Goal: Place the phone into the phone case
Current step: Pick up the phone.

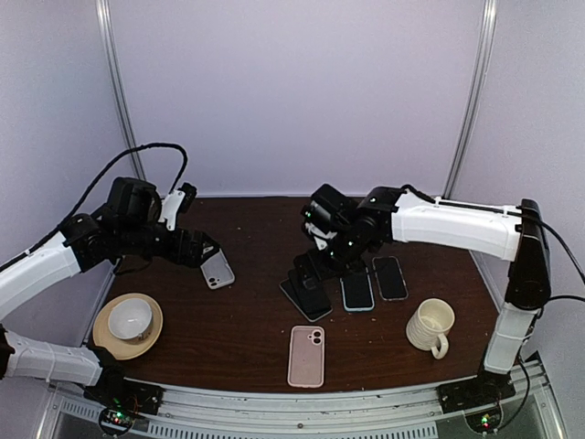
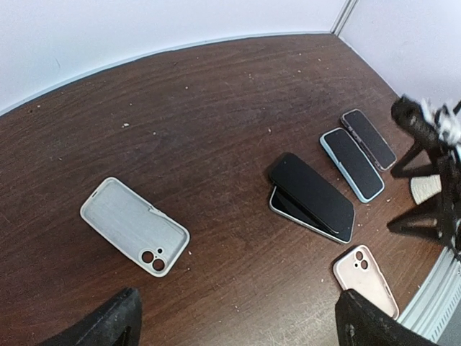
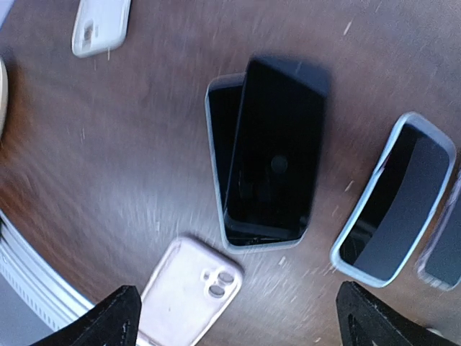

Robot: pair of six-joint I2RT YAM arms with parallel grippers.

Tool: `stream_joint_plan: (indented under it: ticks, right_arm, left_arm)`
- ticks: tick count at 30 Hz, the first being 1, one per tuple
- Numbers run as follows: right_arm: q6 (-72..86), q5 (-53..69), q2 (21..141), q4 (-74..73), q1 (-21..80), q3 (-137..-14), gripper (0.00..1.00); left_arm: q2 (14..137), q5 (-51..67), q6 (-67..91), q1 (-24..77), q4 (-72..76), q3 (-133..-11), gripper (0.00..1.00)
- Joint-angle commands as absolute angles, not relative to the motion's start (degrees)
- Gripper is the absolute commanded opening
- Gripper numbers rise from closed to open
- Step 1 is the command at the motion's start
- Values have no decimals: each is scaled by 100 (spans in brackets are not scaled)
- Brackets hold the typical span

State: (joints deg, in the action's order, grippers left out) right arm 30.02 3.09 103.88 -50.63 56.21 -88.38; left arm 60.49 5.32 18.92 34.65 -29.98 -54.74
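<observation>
Right wrist view: black phone [image 3: 277,155] hides most of grey-rimmed case [image 3: 222,130]; rightmost phone [image 3: 446,252] cut by edge, blurred

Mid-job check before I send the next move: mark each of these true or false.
1. The black phone lies skewed on top of the grey-rimmed case, not seated in it. True.
2. The right gripper is shut on the black phone. False: it is open above the phone and holds nothing.
3. The white case in front of the left gripper holds a phone. False: it lies empty, inside up.
4. The pink case lies with its camera side up. True.
</observation>
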Motion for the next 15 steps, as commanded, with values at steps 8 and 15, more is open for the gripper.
stream_joint_plan:
  ticks: [8,15]
  right_arm:
    - [1787,413,12302,-5201,4870,-11037,100]
    - [1797,552,13111,-5312,4747,-11502,99]
  left_arm:
    - [6242,720,1863,3234,-2784,-5430,98]
    - [6349,752,1859,3217,-2791,-5427,97]
